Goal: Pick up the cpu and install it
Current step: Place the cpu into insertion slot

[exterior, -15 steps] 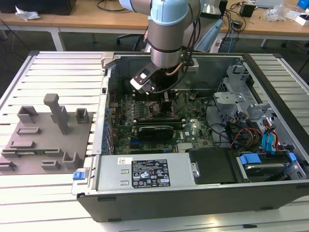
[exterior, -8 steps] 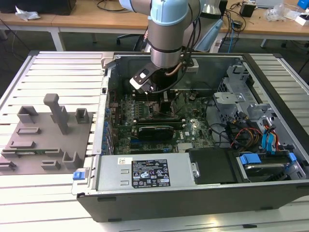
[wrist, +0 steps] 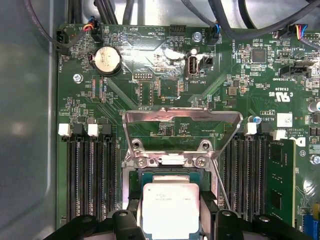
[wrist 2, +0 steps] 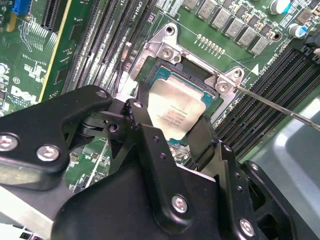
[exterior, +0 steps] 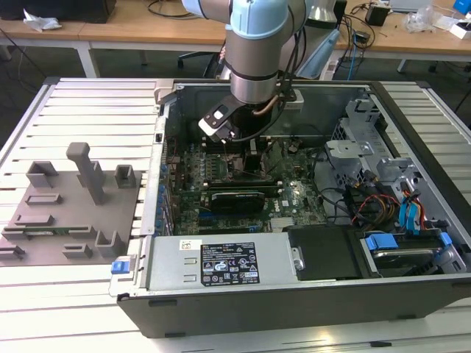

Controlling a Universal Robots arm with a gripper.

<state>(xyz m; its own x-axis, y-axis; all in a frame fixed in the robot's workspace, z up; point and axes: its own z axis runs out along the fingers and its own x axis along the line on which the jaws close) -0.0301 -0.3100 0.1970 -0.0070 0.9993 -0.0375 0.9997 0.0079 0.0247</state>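
The pale silver-topped, thin square cpu (wrist 2: pixel 172 107) lies directly between the two black metal fingers (wrist 2: pixel 144 131). They are closed against two of its opposite edges, one finger on each side, so the chip is gripped, not lying free. In the first wrist view the same hold shows: the cpu (wrist: pixel 171 200) is flanked closely by the fingers (wrist: pixel 134 211), with no gap visible on either side.

The relation that matters is chip to socket. The cpu is over the dark square socket opening on the green motherboard (wrist: pixel 150 75), and its edges run parallel to the silver metal socket frame (wrist 2: pixel 167 47). The chip is square, so it has no long axis; only this squareness to the frame counts. The frame's shiny hinged load plate (wrist: pixel 182 129) is swung open on the far side of the socket from the fingers, which leaves the opening uncovered. A thin silver lever rod (wrist 2: pixel 272 104) runs off to one side, clear of the chip. Rows of long black memory slots (wrist: pixel 90 175) flank the socket on both sides.

Whether the chip is already resting in the socket or is just above it cannot be told.

In the exterior view the grey and pale blue robot arm (exterior: pixel 254 51) reaches down into the open computer case (exterior: pixel 294 294), which stands on the white slatted tabletop (exterior: pixel 81 103).
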